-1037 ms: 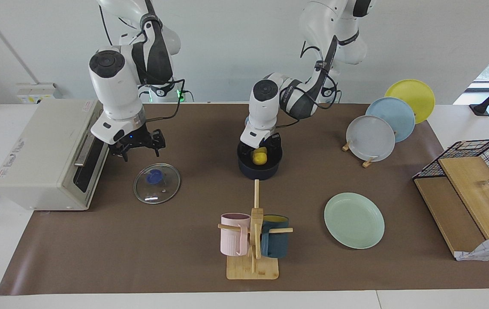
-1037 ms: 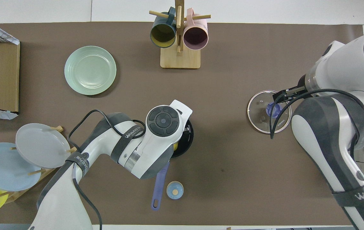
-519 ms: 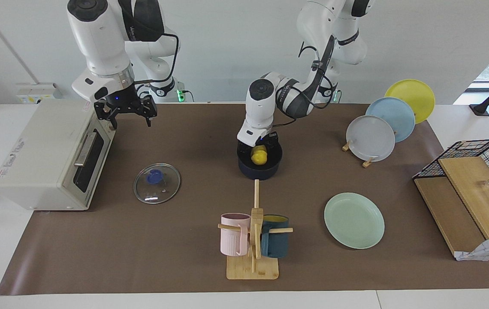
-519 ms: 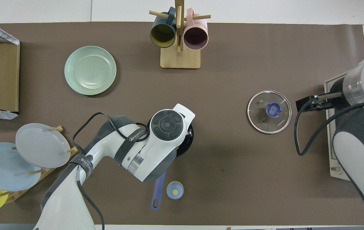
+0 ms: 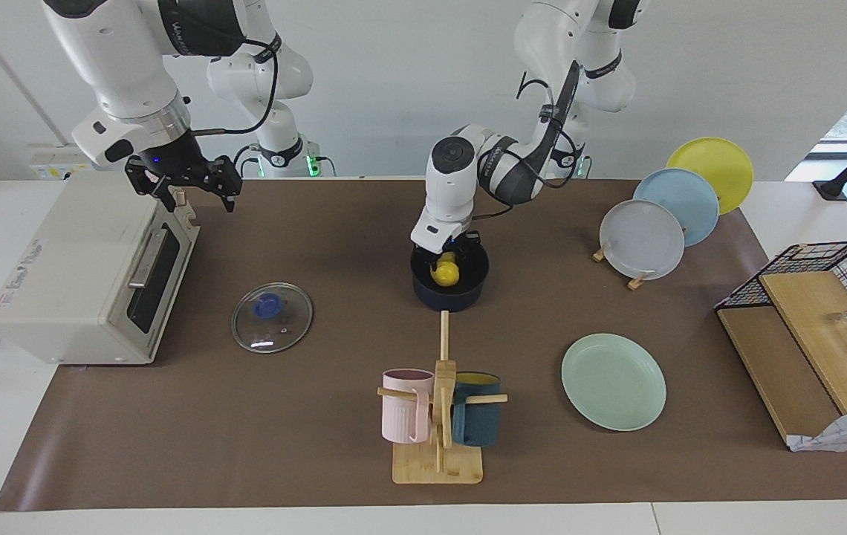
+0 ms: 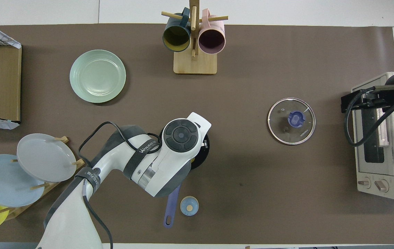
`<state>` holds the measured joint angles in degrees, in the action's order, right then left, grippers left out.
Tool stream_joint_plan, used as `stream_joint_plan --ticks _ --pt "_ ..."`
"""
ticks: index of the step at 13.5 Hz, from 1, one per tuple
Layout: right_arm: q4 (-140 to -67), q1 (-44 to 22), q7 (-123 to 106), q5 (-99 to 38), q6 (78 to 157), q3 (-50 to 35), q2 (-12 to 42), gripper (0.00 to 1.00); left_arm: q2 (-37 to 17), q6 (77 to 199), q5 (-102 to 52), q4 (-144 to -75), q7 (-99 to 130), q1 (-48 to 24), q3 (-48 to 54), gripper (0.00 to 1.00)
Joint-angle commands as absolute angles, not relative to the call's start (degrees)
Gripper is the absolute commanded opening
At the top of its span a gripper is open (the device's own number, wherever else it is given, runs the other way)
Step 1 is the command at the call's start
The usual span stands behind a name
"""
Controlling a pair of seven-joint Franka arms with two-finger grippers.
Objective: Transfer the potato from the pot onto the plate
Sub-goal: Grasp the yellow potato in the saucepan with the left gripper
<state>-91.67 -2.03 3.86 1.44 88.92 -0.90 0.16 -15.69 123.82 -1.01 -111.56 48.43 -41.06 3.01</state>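
The yellow potato (image 5: 444,273) lies inside the navy pot (image 5: 450,293), which stands mid-table near the robots. My left gripper (image 5: 446,258) reaches down into the pot right at the potato; the hand hides the grasp. In the overhead view the left arm covers most of the pot (image 6: 203,155), and only its blue handle (image 6: 172,204) sticks out toward the robots. The mint-green plate (image 5: 613,380) lies empty, farther from the robots and toward the left arm's end; it also shows in the overhead view (image 6: 97,76). My right gripper (image 5: 184,187) is open and empty, raised over the toaster oven's corner.
A glass lid with a blue knob (image 5: 272,317) lies beside the toaster oven (image 5: 74,260). A mug rack (image 5: 438,416) stands farther out than the pot. A plate rack (image 5: 643,238) and a wire basket (image 5: 825,297) are at the left arm's end. A small blue round piece (image 6: 189,205) lies by the pot handle.
My right gripper has risen from above the glass lid and swung to the toaster oven. My left hand has turned slightly over the pot, and the potato has shifted a little.
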Motion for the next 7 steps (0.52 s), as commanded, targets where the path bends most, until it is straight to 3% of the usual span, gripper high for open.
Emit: stream_joint_plan --ticks 1,7 --pt "-90.2 -1.5 4.2 1.3 86.8 -1.8 0.8 1.00 -14.2 121.6 -0.4 -111.5 48.0 -41.4 2.0 0.00" --pt "-90.3 -1.5 4.2 1.8 87.1 -1.8 0.7 1.00 -11.8 113.4 -0.7 -105.0 47.5 -37.9 1.9 0.00"
